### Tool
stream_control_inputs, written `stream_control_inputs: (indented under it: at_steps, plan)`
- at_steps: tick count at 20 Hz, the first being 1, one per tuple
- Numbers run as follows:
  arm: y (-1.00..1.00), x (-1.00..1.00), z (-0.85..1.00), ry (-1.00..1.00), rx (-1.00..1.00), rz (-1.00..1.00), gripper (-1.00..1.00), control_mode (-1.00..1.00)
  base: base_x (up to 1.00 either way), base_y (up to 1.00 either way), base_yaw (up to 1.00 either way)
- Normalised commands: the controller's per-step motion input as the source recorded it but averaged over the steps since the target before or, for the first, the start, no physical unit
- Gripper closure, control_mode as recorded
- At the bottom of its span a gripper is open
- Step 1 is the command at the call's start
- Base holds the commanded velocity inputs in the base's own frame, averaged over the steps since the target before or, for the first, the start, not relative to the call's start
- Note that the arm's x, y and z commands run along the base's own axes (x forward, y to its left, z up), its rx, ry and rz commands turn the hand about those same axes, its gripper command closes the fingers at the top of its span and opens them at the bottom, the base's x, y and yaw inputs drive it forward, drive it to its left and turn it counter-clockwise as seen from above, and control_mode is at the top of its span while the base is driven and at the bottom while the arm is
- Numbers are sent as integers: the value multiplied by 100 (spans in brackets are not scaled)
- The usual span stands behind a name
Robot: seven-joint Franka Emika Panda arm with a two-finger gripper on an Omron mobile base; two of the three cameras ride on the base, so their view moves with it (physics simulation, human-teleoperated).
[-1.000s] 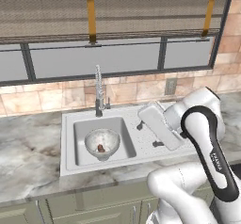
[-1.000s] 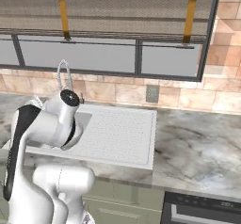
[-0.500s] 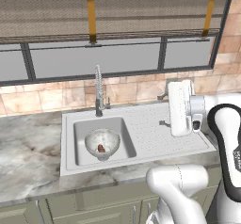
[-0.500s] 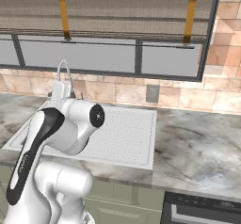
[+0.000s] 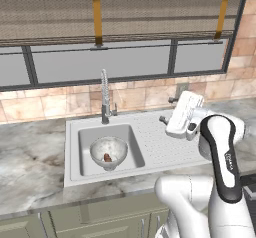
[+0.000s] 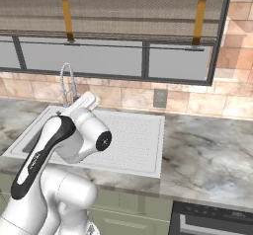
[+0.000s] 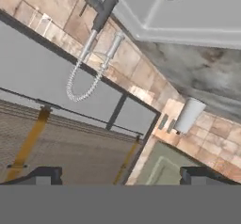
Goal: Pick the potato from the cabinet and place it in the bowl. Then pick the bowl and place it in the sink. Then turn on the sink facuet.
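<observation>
So the potato sits in the bowl, down in the sink well; it's too small to tell its long axis. The faucet stands upright behind. The tool has swung left over the drainboard since half a second ago, fingertips spread wide, holding nothing.

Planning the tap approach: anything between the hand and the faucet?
Nothing visible. The hand hangs over the ribbed drainboard, with bare sink surface between it and the faucet. The bowl sits lower, in the well.
</observation>
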Motion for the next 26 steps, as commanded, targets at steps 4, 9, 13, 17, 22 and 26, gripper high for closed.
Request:
stream_control_inputs:
  at_steps: [4,9,13,17,22,26]
  plan:
    - [4,75,-33,58,45,-16,-100,-100,0,0,0]
    - [1,54,-40,45,44,-7,-100,-100,0,0,0]
    - [0,25,-46,9,16,-2,-100,-100,0,0,0]
    - [4,44,-51,-4,1,0,-100,-100,0,0,0]
    - [20,65,-50,-11,-1,-1,-100,-100,0,0,0]
    - [23,81,-30,-5,-1,-7,-100,-100,0,0,0]
